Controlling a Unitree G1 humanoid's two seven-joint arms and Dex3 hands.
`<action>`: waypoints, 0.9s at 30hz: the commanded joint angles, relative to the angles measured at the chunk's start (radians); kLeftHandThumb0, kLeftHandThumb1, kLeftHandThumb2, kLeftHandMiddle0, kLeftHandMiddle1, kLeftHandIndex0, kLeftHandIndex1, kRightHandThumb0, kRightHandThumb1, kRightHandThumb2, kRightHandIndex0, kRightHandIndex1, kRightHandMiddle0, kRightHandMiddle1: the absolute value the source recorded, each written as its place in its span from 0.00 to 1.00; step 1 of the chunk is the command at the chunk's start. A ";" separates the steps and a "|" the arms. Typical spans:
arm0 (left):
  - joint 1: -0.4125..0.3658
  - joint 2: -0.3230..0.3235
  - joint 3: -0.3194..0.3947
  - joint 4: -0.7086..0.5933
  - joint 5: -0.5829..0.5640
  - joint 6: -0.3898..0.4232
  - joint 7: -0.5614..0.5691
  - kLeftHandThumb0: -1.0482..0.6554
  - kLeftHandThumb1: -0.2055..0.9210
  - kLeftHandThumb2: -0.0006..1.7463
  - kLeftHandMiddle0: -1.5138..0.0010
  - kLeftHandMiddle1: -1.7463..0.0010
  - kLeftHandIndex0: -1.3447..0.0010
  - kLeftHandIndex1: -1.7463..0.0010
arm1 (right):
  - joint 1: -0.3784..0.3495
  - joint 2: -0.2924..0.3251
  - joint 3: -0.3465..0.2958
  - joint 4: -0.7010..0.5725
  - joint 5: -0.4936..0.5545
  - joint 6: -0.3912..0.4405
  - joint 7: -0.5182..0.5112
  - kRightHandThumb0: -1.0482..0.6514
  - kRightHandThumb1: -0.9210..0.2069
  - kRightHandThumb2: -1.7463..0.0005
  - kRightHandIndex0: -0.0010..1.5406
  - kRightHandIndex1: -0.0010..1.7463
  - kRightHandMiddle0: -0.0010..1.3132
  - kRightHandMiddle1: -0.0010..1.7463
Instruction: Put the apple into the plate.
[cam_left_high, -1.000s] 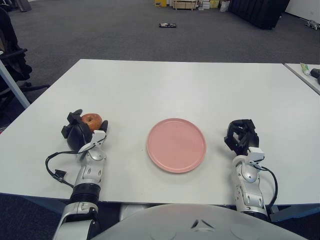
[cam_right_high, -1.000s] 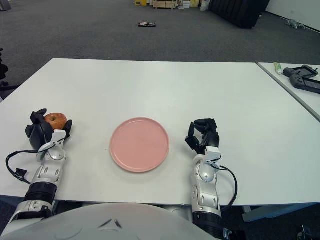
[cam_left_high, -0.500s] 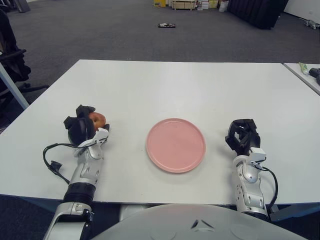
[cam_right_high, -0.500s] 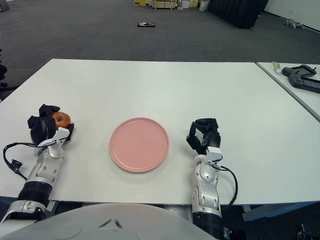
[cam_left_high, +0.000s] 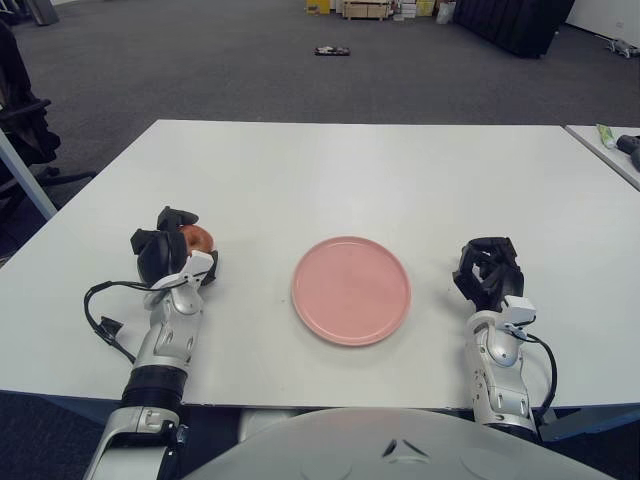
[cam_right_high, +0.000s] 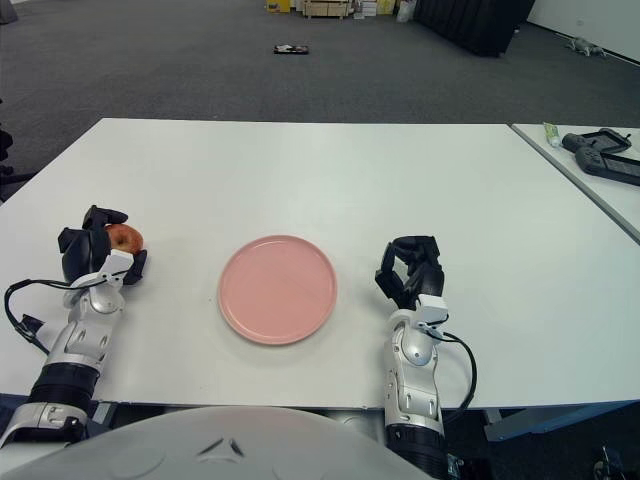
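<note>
**Left hand wrapped around the apple, plate waiting at the centre**

I've got the left hand (cam_left_high: 165, 250) near the left edge of the tabletop (cam_left_high: 350, 170), its dark fingers (cam_left_high: 178, 215) curled around the apple (cam_left_high: 197, 237). I can see the red-orange fruit peeking out on the side of the hand facing the plate, with fingers over the top and down the far side of it. From here I can't tell whether the apple sits on the surface or is just clear of it.

The pink plate (cam_left_high: 351, 290) lies flat near the middle of the front edge, well apart from the apple, nothing on it.

My right hand (cam_left_high: 487, 272) shows to the right of the plate, near the front edge, fingers curled in on themselves and gripping nothing.
</note>
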 joint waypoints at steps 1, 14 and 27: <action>0.022 0.007 0.003 0.022 -0.008 0.003 -0.018 0.58 0.34 0.87 0.10 0.00 0.14 0.00 | -0.013 0.017 -0.005 -0.013 0.000 -0.012 -0.008 0.39 0.23 0.49 0.38 0.76 0.27 1.00; 0.025 0.012 0.014 0.027 -0.027 -0.039 -0.021 0.59 0.34 0.88 0.11 0.00 0.14 0.00 | -0.017 0.013 -0.003 -0.011 -0.001 -0.012 -0.005 0.39 0.23 0.49 0.39 0.76 0.27 1.00; 0.019 0.014 0.019 0.038 -0.030 -0.084 -0.011 0.59 0.34 0.88 0.10 0.00 0.13 0.00 | -0.025 0.015 -0.002 -0.005 0.001 -0.016 -0.006 0.39 0.24 0.49 0.38 0.76 0.27 1.00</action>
